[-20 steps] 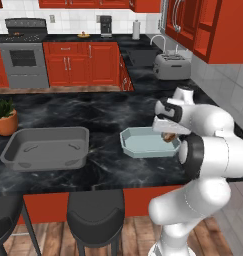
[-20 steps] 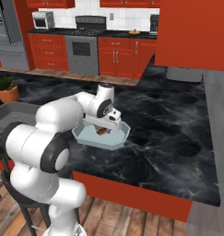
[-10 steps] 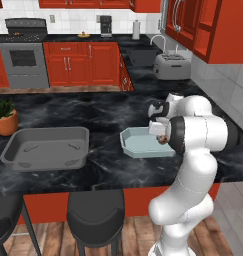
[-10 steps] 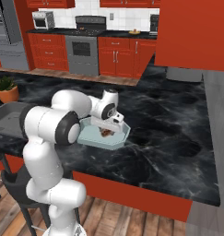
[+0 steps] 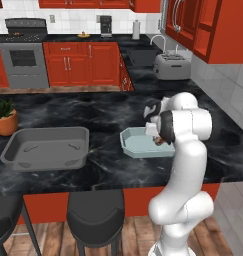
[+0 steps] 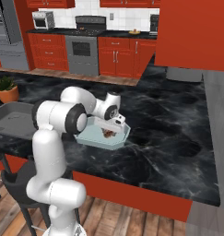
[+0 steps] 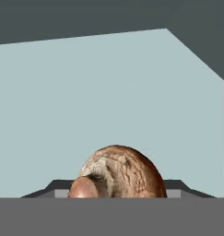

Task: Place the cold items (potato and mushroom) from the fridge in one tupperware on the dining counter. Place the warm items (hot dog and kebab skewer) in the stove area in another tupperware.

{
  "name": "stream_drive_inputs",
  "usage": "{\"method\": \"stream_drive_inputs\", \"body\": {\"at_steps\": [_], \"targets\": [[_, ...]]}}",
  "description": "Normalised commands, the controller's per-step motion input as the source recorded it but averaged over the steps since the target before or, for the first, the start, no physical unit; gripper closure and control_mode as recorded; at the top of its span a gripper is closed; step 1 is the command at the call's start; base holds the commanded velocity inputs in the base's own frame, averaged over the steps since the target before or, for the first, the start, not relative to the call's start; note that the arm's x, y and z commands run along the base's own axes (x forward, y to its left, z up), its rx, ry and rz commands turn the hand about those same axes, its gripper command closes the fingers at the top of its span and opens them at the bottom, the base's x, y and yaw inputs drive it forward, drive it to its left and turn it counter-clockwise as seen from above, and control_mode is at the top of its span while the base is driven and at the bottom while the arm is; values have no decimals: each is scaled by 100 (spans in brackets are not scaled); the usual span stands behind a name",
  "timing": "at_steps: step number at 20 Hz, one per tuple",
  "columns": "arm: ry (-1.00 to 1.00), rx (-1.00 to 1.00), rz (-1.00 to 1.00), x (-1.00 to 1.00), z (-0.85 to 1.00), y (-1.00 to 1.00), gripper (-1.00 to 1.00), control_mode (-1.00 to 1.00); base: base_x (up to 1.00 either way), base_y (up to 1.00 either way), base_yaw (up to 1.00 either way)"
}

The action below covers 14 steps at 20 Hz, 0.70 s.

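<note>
The brown mushroom [image 7: 120, 173] sits low inside the pale blue tupperware [image 7: 109, 92] on the dark marble dining counter. My gripper [image 5: 155, 137] reaches down into the tupperware [image 5: 133, 148] and is shut on the mushroom [image 5: 158, 142], just above the floor of the container. From the right side the gripper [image 6: 111, 128] hangs over the tupperware's [image 6: 119, 141] middle with the mushroom [image 6: 108, 133] under it. My own arm hides part of the container. The potato is out of view.
A grey tub [image 5: 45, 148] stands to the left of the tupperware on the same counter [image 5: 108, 112]. A potted plant [image 5: 4, 116] is at the far left. A toaster [image 5: 171, 66] stands on the back right counter. Two dark stools [image 5: 95, 217] stand below the front edge.
The arm has folded in and the hand has gone lower into the pale blue tupperware, carrying the mushroom with it. The jaws have kept the same width.
</note>
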Motion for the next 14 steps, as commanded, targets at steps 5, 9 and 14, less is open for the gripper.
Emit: {"method": "stream_drive_inputs", "body": {"at_steps": [5, 9, 14], "targets": [[2, 0, 0, 33, -36, 0, -100, -100, 0, 0, 0], [0, 0, 0, 3, -18, 0, -100, -100, 0, 0, 0], [0, 0, 0, -8, 3, 7, -100, -100, 0, 0, 0]]}}
